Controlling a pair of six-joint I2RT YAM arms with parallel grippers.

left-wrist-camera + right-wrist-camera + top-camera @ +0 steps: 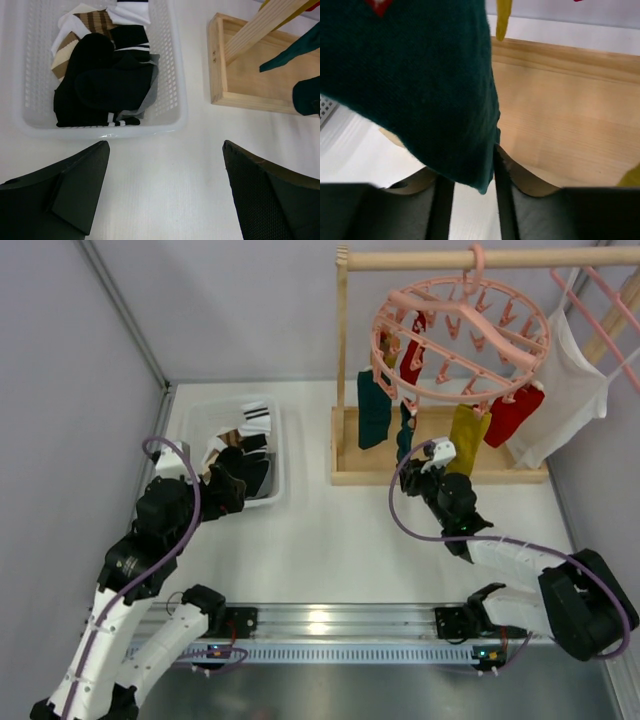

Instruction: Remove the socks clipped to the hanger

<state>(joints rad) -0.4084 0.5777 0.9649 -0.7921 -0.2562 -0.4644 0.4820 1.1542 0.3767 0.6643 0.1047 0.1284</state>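
Above the white table (pixel 340 550), socks (pixel 373 410) hang between grey walls (pixel 60 440).

Left arm (pixel 97 638) and right arm (pixel 510 562), white links, black joints, purple cables (pixel 197 502) looped alongside, matte black fingers (pixel 270 200), textured inner faces.

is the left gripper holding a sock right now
No, the left gripper is open, its fingers wide apart with only the table showing between them.
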